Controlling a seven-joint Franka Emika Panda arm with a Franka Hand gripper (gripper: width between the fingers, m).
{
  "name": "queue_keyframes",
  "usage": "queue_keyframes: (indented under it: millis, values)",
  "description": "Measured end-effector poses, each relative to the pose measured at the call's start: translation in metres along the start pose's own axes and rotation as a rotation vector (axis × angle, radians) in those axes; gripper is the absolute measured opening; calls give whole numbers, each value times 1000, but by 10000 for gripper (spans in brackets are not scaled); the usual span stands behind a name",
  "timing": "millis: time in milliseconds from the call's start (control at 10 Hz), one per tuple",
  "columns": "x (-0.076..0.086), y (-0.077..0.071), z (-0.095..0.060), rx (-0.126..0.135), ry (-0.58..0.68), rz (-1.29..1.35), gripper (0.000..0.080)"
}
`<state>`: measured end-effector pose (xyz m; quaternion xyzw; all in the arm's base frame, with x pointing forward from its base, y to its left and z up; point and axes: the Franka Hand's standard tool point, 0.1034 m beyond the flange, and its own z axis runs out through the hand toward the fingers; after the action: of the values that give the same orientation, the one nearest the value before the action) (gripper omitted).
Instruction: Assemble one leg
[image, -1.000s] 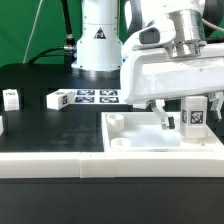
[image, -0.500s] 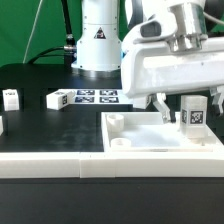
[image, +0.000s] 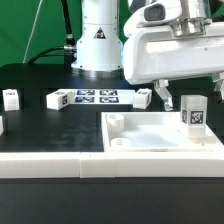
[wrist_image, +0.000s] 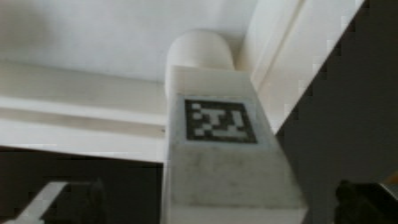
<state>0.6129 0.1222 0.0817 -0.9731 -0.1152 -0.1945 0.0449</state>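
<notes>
- At the left edge of the exterior view you have a tagged block (image: 10, 97) lying on the black table (image: 40, 125); right of it a second peg (image: 58, 99) lies flat just beside the marker board (image: 97, 97)
- Centre right, the large white panel (image: 150, 137) lies flat, with round holes showing at its left corners
- At the right of the frame the leg (image: 194, 113) stands upright on the panel's near right corner, with its tag facing the camera and its long axis vertical
- The gripper (image: 189, 96) hangs directly over the leg's top, its fingers (image: 160, 98) spread wider than the peg
- In the wrist view the leg (wrist_image: 217, 130) runs straight away from the camera between the two fingertips (wrist_image: 370, 200), and neither one touches it
- Your coming move turns on that line-up: the leg lies straight below the gripper, with its axis along the approach, so I judge a plain vertical travel would either clear it or bring the fingers down around it
- You cannot tell from here whether the leg is fully seated in the panel's hole
</notes>
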Motion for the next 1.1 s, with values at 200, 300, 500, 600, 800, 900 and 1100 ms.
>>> queue_keyframes:
  millis: [200,300,500,600,800,900,1100]
  values:
    - [3,0,1,23,-200,24,649]
    - [3,4,1,33,-294,29,649]
    - [5,5,2,52,-449,51,649]
    - [13,5,5,51,-425,51,649]
    - [11,5,5,51,-428,51,393]
    - [11,6,5,49,-428,51,393]
    - [10,7,5,49,-428,53,292]
